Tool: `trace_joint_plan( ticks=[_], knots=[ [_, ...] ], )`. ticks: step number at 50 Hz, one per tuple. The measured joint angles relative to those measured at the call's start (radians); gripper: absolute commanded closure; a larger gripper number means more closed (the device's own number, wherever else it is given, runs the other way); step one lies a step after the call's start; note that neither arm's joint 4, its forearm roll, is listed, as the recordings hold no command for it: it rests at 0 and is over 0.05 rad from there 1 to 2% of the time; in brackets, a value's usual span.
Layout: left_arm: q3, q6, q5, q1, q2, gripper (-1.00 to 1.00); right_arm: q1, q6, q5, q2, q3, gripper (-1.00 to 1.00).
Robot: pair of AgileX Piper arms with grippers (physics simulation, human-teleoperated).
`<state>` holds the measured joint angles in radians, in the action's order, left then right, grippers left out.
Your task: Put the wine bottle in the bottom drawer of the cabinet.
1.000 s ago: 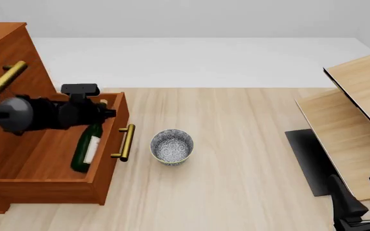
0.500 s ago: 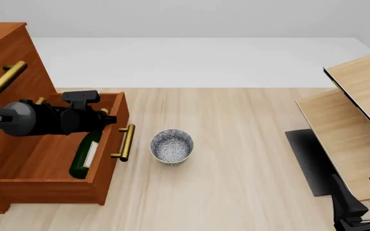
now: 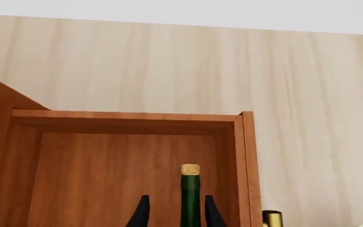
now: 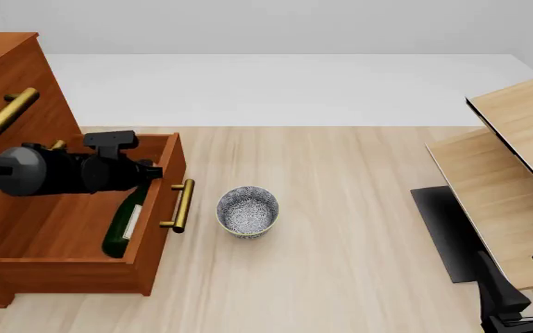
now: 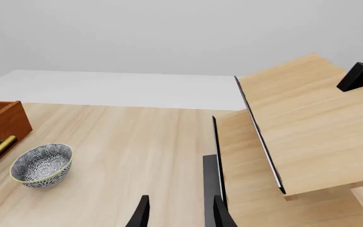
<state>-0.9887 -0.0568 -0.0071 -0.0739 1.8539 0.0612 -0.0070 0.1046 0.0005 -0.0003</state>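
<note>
The dark green wine bottle [image 4: 121, 225] lies inside the pulled-out bottom drawer [image 4: 158, 232] of the reddish-brown cabinet [image 4: 12, 76], along the drawer's right wall, with its white label near the base. In the left wrist view its cork-topped neck [image 3: 190, 194] stands between my left gripper's fingertips [image 3: 143, 213], with a small gap on each side. My left gripper [image 4: 146, 171] hovers open over the neck end. At the bottom right, my right gripper [image 4: 518, 276] is open and holds nothing.
A speckled grey bowl [image 4: 247, 211] stands on the floor just right of the drawer's brass handle [image 4: 181, 205]. Pale light-wood furniture [image 4: 516, 159] and a dark mat [image 4: 444, 232] fill the right side. An upper drawer handle [image 4: 5, 114] juts out above my left arm.
The bottle has sunk lower into the drawer and come to rest. My left gripper has shifted slightly up and left, away from it. The right arm has not moved.
</note>
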Motion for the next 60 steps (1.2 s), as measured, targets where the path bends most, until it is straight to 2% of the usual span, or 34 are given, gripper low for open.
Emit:
trace_joint_plan(
  ticks=[23,37,60],
  knots=[
    [0.017,0.009,0.041,0.002,-0.042,-1.00,0.000,-0.001,0.001,0.000,0.000,-1.00],
    [0.041,0.019,0.102,-0.021,-0.168,-1.00,0.001,-0.008,0.003,0.000,0.000,-1.00],
    [0.060,0.077,0.203,-0.044,-0.407,-1.00,-0.001,-0.008,0.001,0.000,0.000,-1.00]
  ],
)
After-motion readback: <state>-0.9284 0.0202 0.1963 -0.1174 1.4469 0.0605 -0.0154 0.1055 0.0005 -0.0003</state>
